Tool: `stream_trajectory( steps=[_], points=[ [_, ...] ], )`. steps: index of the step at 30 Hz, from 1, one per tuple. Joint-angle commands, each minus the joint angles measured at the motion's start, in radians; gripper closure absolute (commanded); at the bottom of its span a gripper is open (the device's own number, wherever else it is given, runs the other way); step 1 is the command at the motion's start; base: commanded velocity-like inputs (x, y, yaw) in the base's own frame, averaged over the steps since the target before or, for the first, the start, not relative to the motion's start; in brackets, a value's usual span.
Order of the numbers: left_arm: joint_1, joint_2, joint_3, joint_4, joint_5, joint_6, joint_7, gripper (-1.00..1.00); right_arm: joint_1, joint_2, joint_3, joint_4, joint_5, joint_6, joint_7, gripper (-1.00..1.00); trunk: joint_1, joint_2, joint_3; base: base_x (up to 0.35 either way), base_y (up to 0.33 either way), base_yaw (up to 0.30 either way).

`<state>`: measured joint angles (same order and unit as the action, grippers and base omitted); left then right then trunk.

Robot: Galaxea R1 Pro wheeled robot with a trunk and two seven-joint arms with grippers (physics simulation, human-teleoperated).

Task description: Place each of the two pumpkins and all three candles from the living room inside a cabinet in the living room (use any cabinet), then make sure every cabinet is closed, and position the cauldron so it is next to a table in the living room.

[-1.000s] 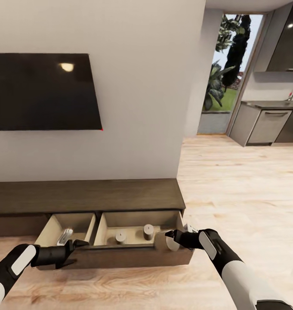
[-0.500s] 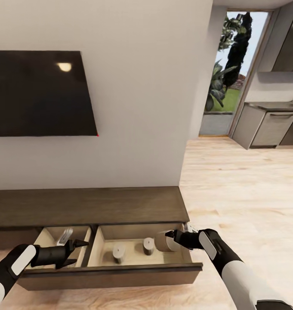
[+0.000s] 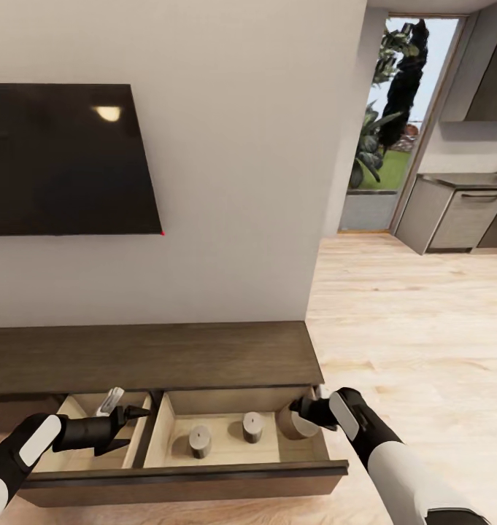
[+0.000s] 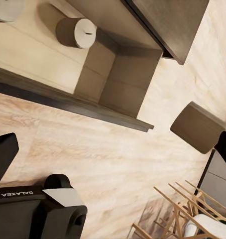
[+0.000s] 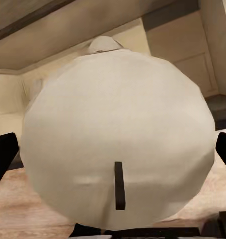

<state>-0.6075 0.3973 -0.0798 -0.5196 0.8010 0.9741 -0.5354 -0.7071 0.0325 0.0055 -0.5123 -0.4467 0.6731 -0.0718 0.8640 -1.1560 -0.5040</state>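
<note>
1. My right gripper (image 3: 301, 417) pinches a candle (image 3: 290, 422), its black fingers pressed against the candle's sides. Through my right wrist camera the candle's (image 5: 118, 144) pale rounded top faces me with its dark wick, and a black finger (image 5: 3, 157) shows at either edge.
2. That held candle hangs at the right end of the open drawer (image 3: 182, 477) of the cabinet (image 3: 146, 356), just inside the drawer's right wall. Whether it touches the drawer floor I cannot tell.
3. My left gripper (image 3: 135, 426) hovers over the drawer's left compartment, near the divider. Its two dark fingers are spread apart and grip nothing.
4. A small pale part of my left gripper shows against the back of that left compartment, just beyond my left fingers.
5. Two more candles stand upright on the pale floor of the right compartment: one (image 3: 199, 441) nearer the front, the other (image 3: 252, 427) just to its right and a little further back. They are close together but apart.
6. My left wrist camera catches one upright candle (image 4: 75, 32) in the pale drawer interior, with the wooden floor (image 4: 118, 164) beside the cabinet.
7. Behind the drawer runs the cabinet's dark brown top.
8. Above it, on the white wall, hangs a dark television (image 3: 66, 160).
9. Farthest off, to the right, are a doorway (image 3: 394, 124) to greenery and grey kitchen units (image 3: 460, 219).
</note>
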Motion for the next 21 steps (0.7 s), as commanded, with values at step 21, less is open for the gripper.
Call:
stream_trajectory(
  steps=[21],
  points=[
    [0.000,0.000,0.000,0.000,0.001,0.000,0.000,-1.00,-0.001,0.106,0.042,0.001,0.013,-0.003,-0.176,1.00,0.000,0.000,0.000,0.121,0.058,0.000]
  ],
)
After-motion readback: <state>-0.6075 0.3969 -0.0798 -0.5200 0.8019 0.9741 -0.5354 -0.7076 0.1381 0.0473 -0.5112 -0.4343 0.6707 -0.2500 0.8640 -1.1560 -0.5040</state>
